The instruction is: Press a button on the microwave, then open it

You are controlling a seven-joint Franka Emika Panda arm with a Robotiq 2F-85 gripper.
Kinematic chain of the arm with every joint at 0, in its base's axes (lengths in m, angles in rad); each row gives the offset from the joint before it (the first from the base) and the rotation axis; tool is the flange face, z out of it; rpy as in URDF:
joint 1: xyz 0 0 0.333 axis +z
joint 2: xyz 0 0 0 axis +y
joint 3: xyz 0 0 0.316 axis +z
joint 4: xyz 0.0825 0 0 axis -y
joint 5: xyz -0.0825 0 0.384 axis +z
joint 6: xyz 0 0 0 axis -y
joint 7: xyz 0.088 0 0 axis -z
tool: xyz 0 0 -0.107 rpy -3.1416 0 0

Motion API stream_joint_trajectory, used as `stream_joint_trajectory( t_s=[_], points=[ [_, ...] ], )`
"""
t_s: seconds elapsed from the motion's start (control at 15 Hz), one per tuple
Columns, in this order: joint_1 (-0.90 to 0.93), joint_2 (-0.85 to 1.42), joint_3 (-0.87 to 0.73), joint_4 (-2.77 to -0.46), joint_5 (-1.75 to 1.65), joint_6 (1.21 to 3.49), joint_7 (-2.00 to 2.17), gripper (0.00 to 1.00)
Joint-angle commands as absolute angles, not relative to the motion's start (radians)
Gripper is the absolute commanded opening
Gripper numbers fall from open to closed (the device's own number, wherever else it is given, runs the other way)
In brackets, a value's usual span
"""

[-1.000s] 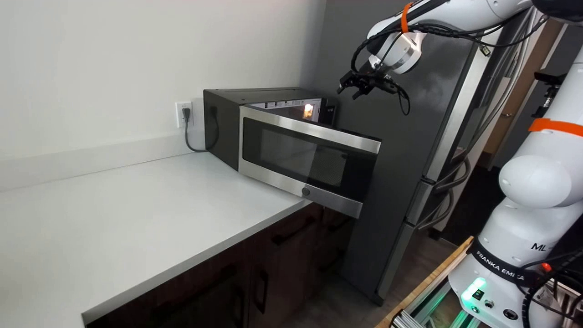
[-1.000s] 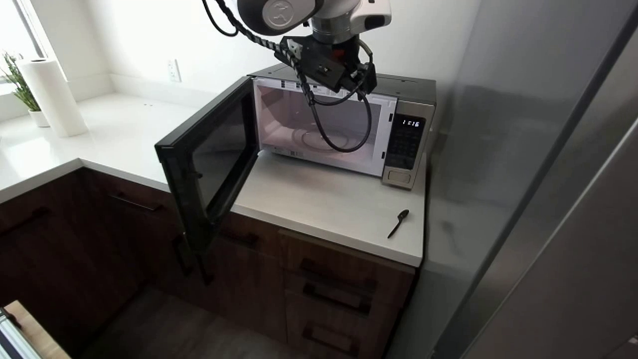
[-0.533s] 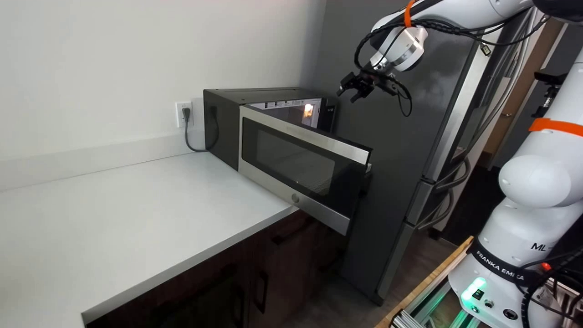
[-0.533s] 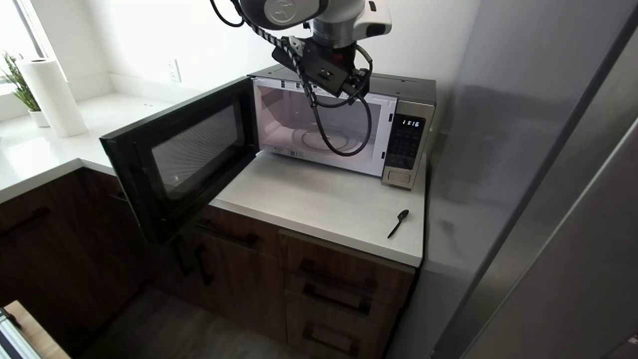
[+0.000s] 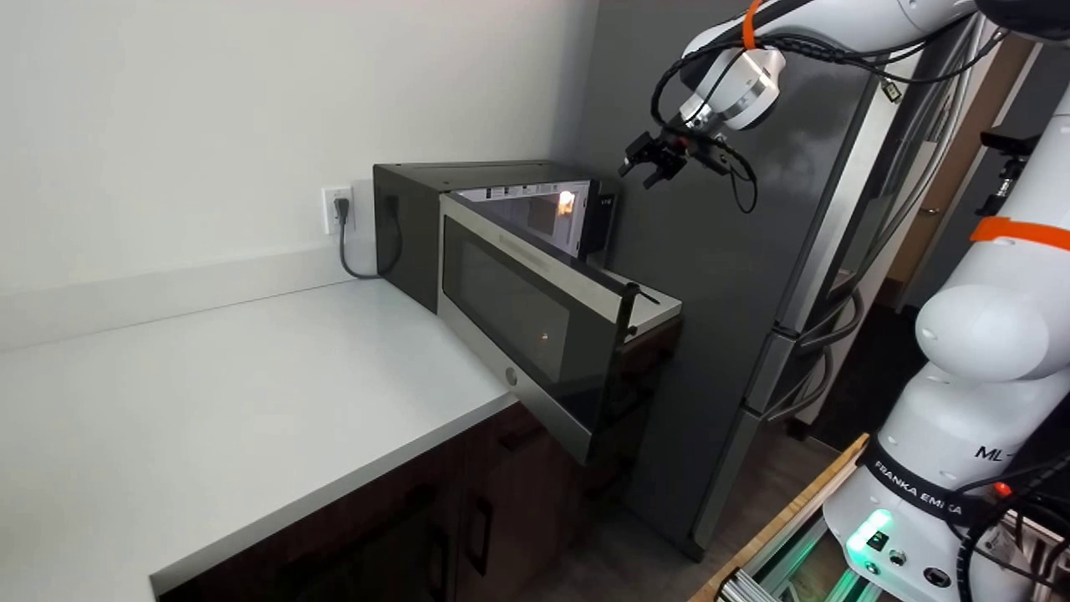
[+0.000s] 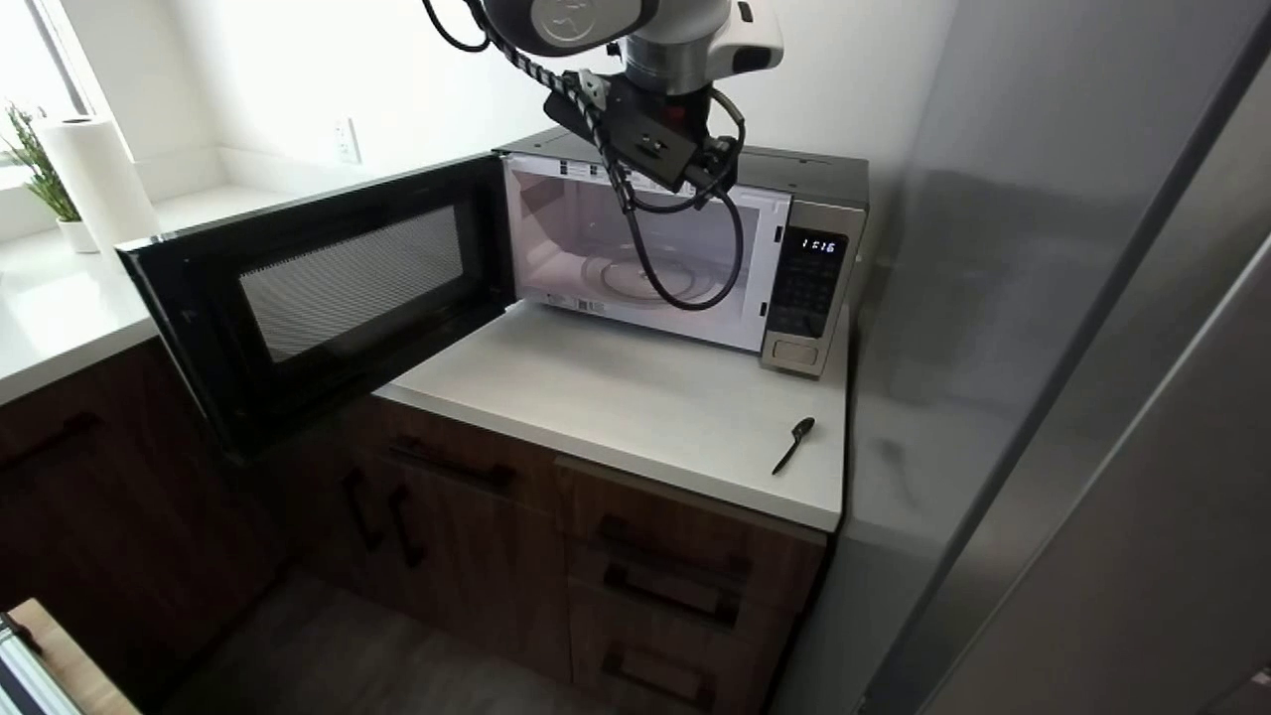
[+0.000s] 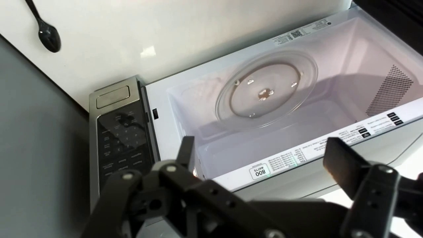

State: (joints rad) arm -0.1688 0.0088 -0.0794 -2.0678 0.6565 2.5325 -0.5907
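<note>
The dark grey microwave (image 5: pixel 410 242) stands against the wall, and its door (image 5: pixel 535 326) hangs wide open, reaching past the counter edge. In an exterior view the open door (image 6: pixel 348 288) swings out to the left, and the control panel (image 6: pixel 809 268) is on the right with a lit clock. The button (image 6: pixel 794 352) is at the panel's bottom; the wrist view also shows that button (image 7: pixel 113 97). My gripper (image 5: pixel 637 176) is in the air above the microwave's front, apart from the door. In the wrist view my gripper (image 7: pixel 259 147) is open and empty. The glass turntable (image 7: pixel 266 91) is inside.
A black spoon (image 6: pixel 794 444) lies on the counter (image 6: pixel 635 387) in front of the microwave. A tall grey fridge (image 5: pixel 710 276) stands beside it. A paper towel roll (image 6: pixel 104 194) and a plant (image 6: pixel 45 179) are at the far left. A cable loop (image 6: pixel 685 303) hangs from the wrist.
The microwave door has swung much wider open, away from the cavity, with nothing touching it. My gripper tilted and shifted slightly at first, then held nearly still.
</note>
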Motion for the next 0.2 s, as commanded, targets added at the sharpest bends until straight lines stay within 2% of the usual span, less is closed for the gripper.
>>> stream_joint_trajectory(
  t_s=[0.0,0.13],
  points=[
    [-0.153,0.008,-0.095,-2.067,0.653,2.531,-0.587,1.00],
    [-0.153,0.008,-0.095,-2.067,0.653,2.531,-0.587,1.00]
  ],
)
